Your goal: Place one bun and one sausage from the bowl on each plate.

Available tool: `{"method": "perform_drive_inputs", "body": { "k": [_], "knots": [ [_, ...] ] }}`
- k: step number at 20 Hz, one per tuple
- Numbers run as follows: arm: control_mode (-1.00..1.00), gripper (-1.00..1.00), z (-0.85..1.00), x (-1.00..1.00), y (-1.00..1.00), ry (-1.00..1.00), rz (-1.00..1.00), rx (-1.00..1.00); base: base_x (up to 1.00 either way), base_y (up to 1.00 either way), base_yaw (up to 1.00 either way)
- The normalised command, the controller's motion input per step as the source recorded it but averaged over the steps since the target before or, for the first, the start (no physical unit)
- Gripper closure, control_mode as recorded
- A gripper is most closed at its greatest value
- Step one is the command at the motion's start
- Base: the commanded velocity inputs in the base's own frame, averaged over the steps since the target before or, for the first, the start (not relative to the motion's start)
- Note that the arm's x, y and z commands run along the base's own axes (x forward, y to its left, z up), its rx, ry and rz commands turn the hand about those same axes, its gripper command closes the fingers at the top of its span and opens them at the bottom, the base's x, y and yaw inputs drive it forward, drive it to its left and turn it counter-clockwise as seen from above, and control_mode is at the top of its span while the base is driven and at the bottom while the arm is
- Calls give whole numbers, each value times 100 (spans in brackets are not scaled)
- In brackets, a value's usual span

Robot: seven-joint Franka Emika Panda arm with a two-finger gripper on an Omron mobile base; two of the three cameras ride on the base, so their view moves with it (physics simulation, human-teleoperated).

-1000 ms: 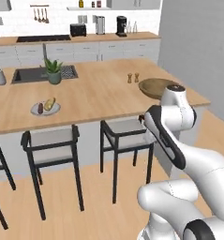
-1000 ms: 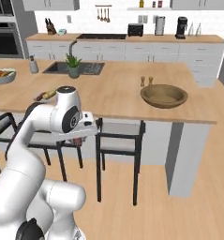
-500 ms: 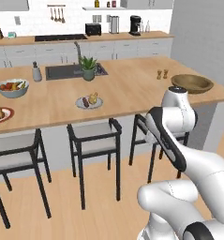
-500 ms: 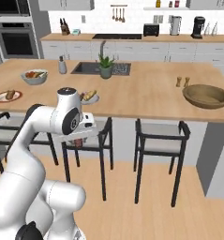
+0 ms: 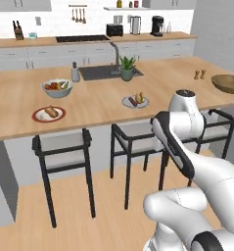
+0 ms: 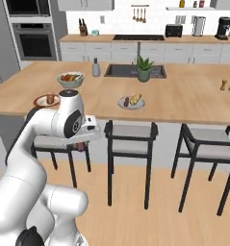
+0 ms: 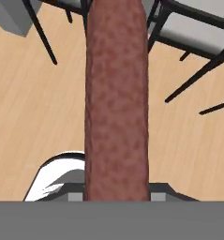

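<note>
- Carrying a long reddish-brown sausage (image 7: 115, 98), the gripper (image 6: 81, 142) is clamped on it, its length running along the fingers.
- Ahead-left on the wooden counter (image 5: 99, 105), the red-rimmed plate (image 5: 49, 114) holding one bun looks like the target.

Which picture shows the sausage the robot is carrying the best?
The hand view: the sausage runs up the middle, big and reddish brown, above the floor and stools. The right base view catches just a dark bit of it hanging under the hand. The left base view shows the arm's back.
</note>
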Motion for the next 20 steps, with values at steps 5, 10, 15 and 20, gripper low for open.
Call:
{"method": "perform_drive_inputs", "body": {
  "k": [5,10,15,20],
  "knots": [
    [100,100,0,0,0,0,0,0,32,100,-2],
    [100,100,0,0,0,0,0,0,47,100,-5],
    [100,100,0,0,0,0,0,0,35,89,-1],
    [100,100,0,0,0,0,0,0,43,75,-2]
  ]
}}
